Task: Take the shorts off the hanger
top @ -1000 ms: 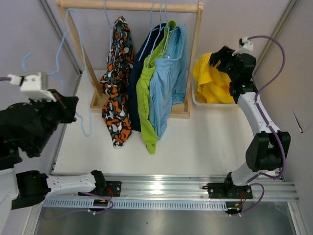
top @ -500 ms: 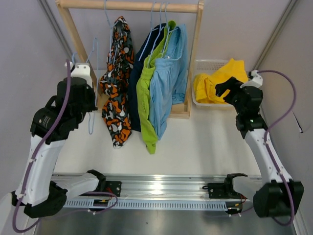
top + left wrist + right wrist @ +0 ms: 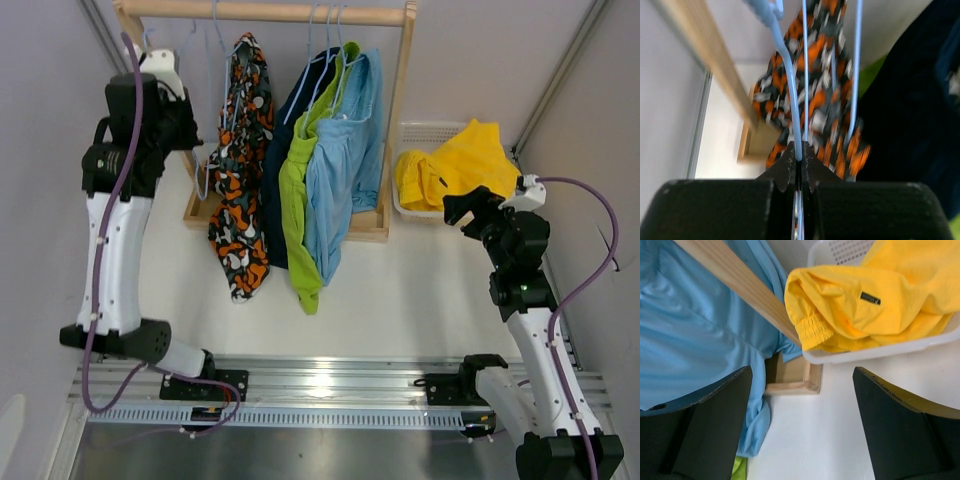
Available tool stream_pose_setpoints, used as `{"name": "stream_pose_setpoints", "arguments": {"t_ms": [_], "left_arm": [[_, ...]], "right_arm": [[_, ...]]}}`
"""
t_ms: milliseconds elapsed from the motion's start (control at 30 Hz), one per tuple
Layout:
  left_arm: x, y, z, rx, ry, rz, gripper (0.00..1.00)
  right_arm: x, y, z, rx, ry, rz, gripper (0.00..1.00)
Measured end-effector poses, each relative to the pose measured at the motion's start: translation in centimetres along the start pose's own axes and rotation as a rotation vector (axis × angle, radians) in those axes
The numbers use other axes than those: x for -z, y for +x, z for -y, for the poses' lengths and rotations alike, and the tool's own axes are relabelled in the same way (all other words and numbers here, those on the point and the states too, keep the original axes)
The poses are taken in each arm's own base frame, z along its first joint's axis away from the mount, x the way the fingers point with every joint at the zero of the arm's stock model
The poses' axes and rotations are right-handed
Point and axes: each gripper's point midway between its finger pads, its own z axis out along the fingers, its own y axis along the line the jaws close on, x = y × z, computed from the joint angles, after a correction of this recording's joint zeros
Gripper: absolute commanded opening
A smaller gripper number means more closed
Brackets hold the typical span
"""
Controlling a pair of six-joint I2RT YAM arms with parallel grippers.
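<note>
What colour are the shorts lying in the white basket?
Yellow shorts; clearest in the right wrist view.

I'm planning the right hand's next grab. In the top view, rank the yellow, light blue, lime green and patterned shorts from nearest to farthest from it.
1. Yellow shorts, in the white basket just beyond the right hand.
2. Light blue shorts, rightmost on the wooden rack.
3. Lime green shorts, just left of the light blue.
4. Patterned shorts, leftmost on the rack.

It looked like a robot lab. Plain grey panels (image 3: 40,150) enclosed a white table (image 3: 420,290) edged by an aluminium rail (image 3: 330,385).
</note>
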Motion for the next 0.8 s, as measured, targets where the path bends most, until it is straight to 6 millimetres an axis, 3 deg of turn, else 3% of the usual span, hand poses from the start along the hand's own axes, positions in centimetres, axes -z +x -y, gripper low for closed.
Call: {"name": "stream_pose_setpoints", "arguments": {"t_ms": [100,200,567,800], "left_arm": [[-2.5,-3.7,0.9,0.012,0.035,0.058,0.00],[-4.6,-5.5,1.5,0.014,0.058,0.084,0.00],[-12.3,-5.6,2.8,0.001,0.092,0.086,0.00],[-14.9,-4.5,2.5,0.001,0.083,0.069,0.00]], "right_arm": [[0.9,1.6,0.3,-0.003,-0.013,-0.033,0.88],[1.9,2.6,0.3,-0.002,-0.029,-0.047,0.88],[3.1,4.7,0.1,-0.003,-0.076,-0.090,0.88],[3.7,5.6,0.1,-0.005,-0.083,-0.114,0.87]]}}
